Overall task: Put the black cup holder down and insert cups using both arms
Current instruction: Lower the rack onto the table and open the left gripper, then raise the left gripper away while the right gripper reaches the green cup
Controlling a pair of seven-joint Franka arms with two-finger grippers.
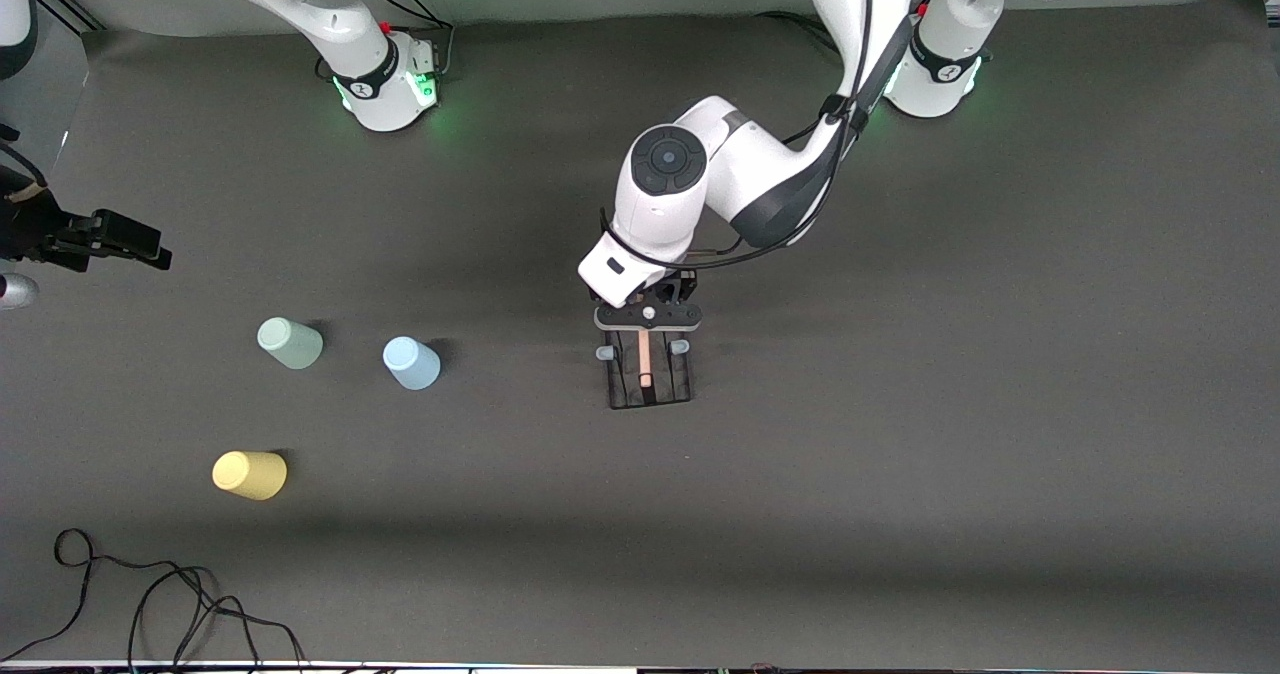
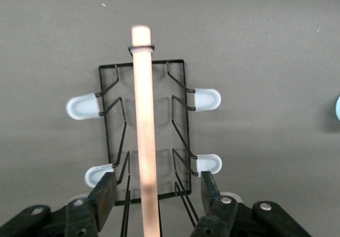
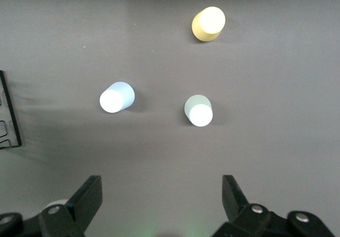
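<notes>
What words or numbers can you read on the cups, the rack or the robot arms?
None can be read.
Green cup, blue cup, yellow cup: plain, no writing.
Rack: bare wire and a wooden handle, no label.
Right arm's base: small dark mark on its band, too small to read.
Left arm's base: the same, too small to read.

Left gripper spread low mid-table; right gripper spread, waiting.

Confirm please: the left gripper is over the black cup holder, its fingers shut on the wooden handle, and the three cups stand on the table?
Not quite. The left wrist view shows the left gripper open, its fingers apart on either side of the wooden handle of the black cup holder. The rest holds.
</notes>
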